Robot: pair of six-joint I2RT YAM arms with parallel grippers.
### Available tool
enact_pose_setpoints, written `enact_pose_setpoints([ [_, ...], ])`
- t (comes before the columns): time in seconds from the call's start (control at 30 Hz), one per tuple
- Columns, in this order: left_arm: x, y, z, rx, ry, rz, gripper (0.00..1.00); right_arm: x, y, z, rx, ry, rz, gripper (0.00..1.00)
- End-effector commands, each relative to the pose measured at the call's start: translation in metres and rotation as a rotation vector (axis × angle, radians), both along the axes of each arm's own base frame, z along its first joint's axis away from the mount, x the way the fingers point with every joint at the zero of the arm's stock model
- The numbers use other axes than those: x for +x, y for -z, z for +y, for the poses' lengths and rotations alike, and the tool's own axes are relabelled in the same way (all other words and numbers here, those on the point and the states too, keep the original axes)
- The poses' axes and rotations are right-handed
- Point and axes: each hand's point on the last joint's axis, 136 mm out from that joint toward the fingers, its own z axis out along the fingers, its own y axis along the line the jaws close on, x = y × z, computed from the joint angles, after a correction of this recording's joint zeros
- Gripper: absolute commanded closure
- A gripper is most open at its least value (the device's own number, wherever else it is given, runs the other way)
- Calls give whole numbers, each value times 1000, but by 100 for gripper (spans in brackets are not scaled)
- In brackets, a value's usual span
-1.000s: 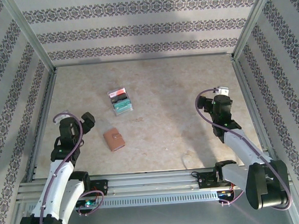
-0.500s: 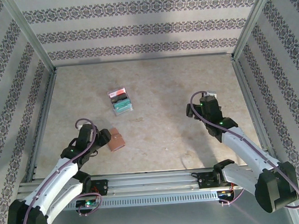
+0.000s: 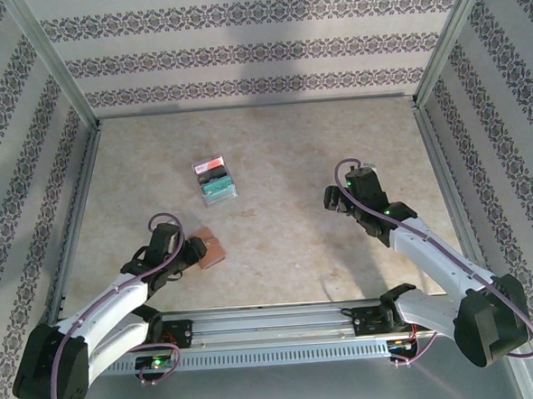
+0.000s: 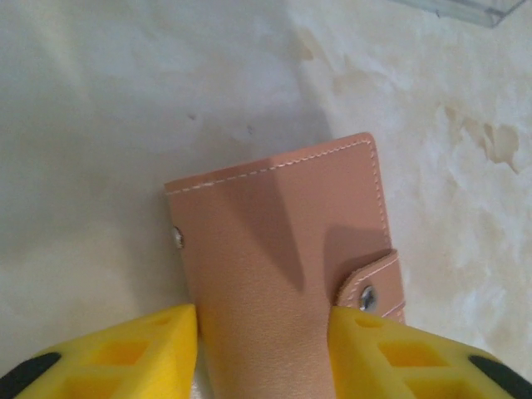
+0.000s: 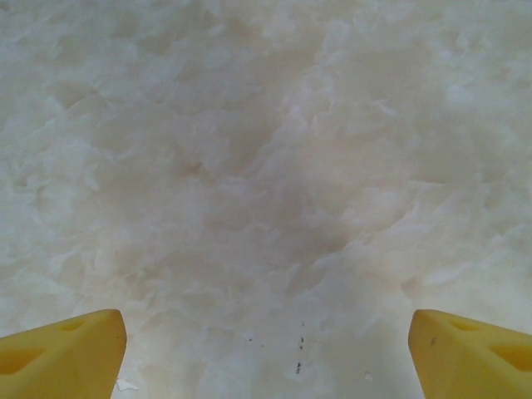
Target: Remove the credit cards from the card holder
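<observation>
From above, your left hand has dropped onto the near edge of the one card holder, and the right hand has swung inward over bare desk; one teal, black and red stack lies well apart behind. At the left wrist, two yellow fingers flank the holder, its snap tab fastened, so the credit cards are likely inside; you cannot tell whether the fingers clamp it. At the right wrist, that hand's fingers stand wide apart, holding nothing.
</observation>
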Motion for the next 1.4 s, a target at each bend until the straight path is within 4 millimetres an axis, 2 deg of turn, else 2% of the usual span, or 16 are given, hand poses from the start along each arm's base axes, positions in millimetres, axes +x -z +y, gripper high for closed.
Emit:
enact_pose_setpoints([
  [0.0,8,-9,-19,-39,72,-61,61,1,-3,13,58,-18,17,15],
  [0.17,19,-13,-44,-57,143,-91,68,-1,6,22,101,-27,50,21],
  [0.53,52,-12,-135,-90,275,-135,74,-15,22,39,145,-62,128,29],
  [0.73,65,-18,-174,-83,287,-170,74,-29,32,52,153,-90,181,34],
  [0.9,66,-18,-191,-94,265,-176,74,-38,39,66,160,-110,239,41],
  [1.03,61,-17,-193,-85,247,-174,72,-45,45,87,151,-148,287,48],
  [1.2,51,-12,-183,-70,220,-145,59,-52,55,111,121,-187,345,50],
  [1.37,44,-8,-178,-46,236,-117,46,-52,67,124,145,-195,381,54],
])
